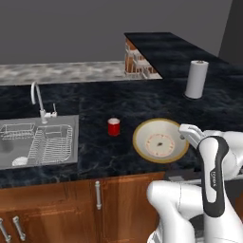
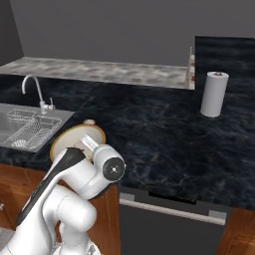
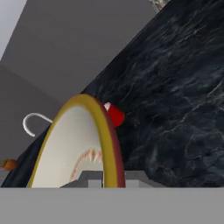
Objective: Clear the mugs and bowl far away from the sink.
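Note:
The wide cream bowl [image 1: 160,141] with its tan-yellow rim is held up over the counter's front part, right of the sink [image 1: 9,142]. My gripper [image 1: 183,130] is shut on the bowl's right rim. In the hand view the rim [image 3: 105,131] runs down between the two fingertips [image 3: 94,180]. The red mug [image 1: 113,127] stands upright just left of the bowl, between it and the sink. It peeks out behind the bowl [image 3: 114,114]. A white rounded mug [image 1: 20,161] lies low in the basin. From the right base view my hand [image 2: 84,142] covers part of the bowl [image 2: 67,138].
A wire dish rack [image 1: 52,142] fills the sink's right half, with the curved faucet [image 1: 35,95] behind it. A paper towel roll [image 1: 196,78] stands at the back right. Dark counter stretches right of the bowl [image 2: 164,134]. A raised counter end [image 1: 137,61] stands behind.

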